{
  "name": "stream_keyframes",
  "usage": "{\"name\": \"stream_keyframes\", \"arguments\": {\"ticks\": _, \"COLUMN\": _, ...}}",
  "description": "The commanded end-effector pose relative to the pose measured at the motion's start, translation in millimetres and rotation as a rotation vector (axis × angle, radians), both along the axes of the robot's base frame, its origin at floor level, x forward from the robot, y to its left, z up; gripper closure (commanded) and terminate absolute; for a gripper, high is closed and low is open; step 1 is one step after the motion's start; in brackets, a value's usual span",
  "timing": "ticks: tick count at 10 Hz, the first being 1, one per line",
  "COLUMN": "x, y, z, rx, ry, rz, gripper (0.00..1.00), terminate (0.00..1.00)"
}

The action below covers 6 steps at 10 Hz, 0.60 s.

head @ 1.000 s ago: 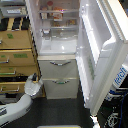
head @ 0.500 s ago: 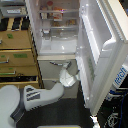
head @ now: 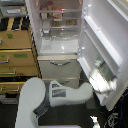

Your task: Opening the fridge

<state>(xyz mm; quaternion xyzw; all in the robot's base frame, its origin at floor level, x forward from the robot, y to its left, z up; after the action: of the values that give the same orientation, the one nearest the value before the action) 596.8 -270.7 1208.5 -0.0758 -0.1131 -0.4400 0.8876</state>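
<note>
The white fridge (head: 60, 47) stands with its upper door (head: 110, 35) swung wide open to the exterior view's right, showing white shelves with some food items. Its two lower drawers (head: 59, 67) with silver handles are closed. My grey-white arm (head: 67, 93) reaches from the lower left across the front of the drawers. My gripper (head: 101, 81) is at the lower inner side of the open door, against its bottom door shelf. It is blurred, and I cannot tell whether its jaws are open or shut.
A tan wooden drawer cabinet (head: 17, 55) with green labels stands directly left of the fridge. Dark cables (head: 114, 120) lie on the floor at the lower right, under the open door. My shoulder (head: 31, 102) fills the lower left.
My arm has swept from the exterior view's left, in front of the cabinet and drawers, to the right, up to the inner side of the open door. The door stays open.
</note>
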Motion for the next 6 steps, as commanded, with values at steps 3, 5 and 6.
{"name": "stream_keyframes", "arguments": {"ticks": 3, "x": -71.8, "y": 203.4, "z": -50.7, "rx": 0.018, "ry": 0.014, "rz": 0.049, "gripper": 0.0, "terminate": 0.0}}
{"name": "stream_keyframes", "arguments": {"ticks": 5, "x": -97.9, "y": 347.8, "z": -98.9, "rx": 0.11, "ry": 0.04, "rz": 0.164, "gripper": 0.0, "terminate": 0.0}}
{"name": "stream_keyframes", "arguments": {"ticks": 6, "x": -114.3, "y": 385.6, "z": -113.2, "rx": 0.133, "ry": 0.06, "rz": 0.18, "gripper": 0.0, "terminate": 0.0}}
